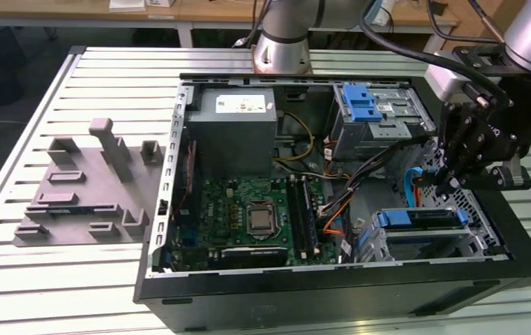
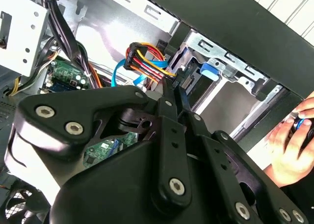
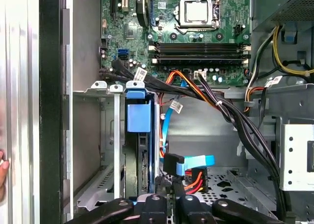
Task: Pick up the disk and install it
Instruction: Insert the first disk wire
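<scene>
Hovering inside the open computer case point(image 1: 340, 286) at the exterior view's right, the gripper point(image 1: 453, 183) has its fingers point(image 3: 169, 187) clenched together, grasping nothing. The disk point(image 1: 418, 218) sits seated in the drive cage point(image 1: 474, 237) just below the gripper, blue bracket outward. A person's hand point(image 2: 292, 145) rests beside the case.
</scene>
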Robot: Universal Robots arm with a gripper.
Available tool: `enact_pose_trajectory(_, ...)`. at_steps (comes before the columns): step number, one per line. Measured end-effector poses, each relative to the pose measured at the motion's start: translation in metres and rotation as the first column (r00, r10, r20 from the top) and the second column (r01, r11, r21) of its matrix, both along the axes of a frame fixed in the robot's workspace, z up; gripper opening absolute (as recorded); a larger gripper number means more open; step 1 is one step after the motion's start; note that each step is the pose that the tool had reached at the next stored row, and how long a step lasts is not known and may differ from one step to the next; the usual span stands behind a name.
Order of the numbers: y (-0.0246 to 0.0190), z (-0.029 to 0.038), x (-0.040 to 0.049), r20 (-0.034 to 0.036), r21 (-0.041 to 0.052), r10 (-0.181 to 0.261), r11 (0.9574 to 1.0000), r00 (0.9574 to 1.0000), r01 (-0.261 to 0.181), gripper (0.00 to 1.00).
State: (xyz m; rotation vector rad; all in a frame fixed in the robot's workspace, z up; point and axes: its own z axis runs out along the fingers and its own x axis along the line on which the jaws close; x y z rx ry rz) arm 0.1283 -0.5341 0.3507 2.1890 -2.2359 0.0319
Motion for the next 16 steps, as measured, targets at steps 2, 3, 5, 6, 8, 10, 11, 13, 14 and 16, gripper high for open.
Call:
enact_pose_trajectory(2, 0.0001, 0.0001, 0.0008, -0.0014, -0.0002, 0.000, 1.0000, 1.0000, 0.000, 0.17)
enact_pose_trajectory(3, 0.0001, 0.0001, 0.0014, -0.0029, -0.0003, 0.000, 1.0000, 1.0000, 0.000, 0.16)
enact_pose_trajectory(5, 0.0001, 0.0001, 0.0015, -0.0046, -0.0002, 0.000, 1.0000, 1.0000, 0.000, 0.16)
enact_pose_trajectory(6, 0.0001, 0.0000, 0.0015, -0.0047, -0.0001, 0.000, 1.0000, 1.0000, 0.000, 0.16)
enact_pose_trajectory(8, 0.0001, 0.0000, 0.0015, -0.0048, -0.0001, 0.000, 1.0000, 1.0000, 0.000, 0.16)
enact_pose_trajectory(10, 0.0000, 0.0000, 0.0007, -0.0048, 0.0000, 0.000, 1.0000, 1.0000, 0.000, 0.16)
enact_pose_trajectory(11, 0.0000, 0.0000, 0.0000, -0.0049, -0.0001, -0.001, 1.0000, 1.0000, 0.001, 0.16)
enact_pose_trajectory(13, 0.0000, -0.0003, -0.0022, -0.0049, -0.0001, -0.002, 1.0000, 1.0000, 0.002, 0.16)
enact_pose_trajectory(14, -0.0002, -0.0005, -0.0028, -0.0049, -0.0001, -0.002, 1.0000, 1.0000, 0.002, 0.16)
enact_pose_trajectory(16, -0.0016, -0.0017, -0.0029, -0.0067, -0.0003, -0.004, 1.0000, 1.0000, 0.004, 0.16)
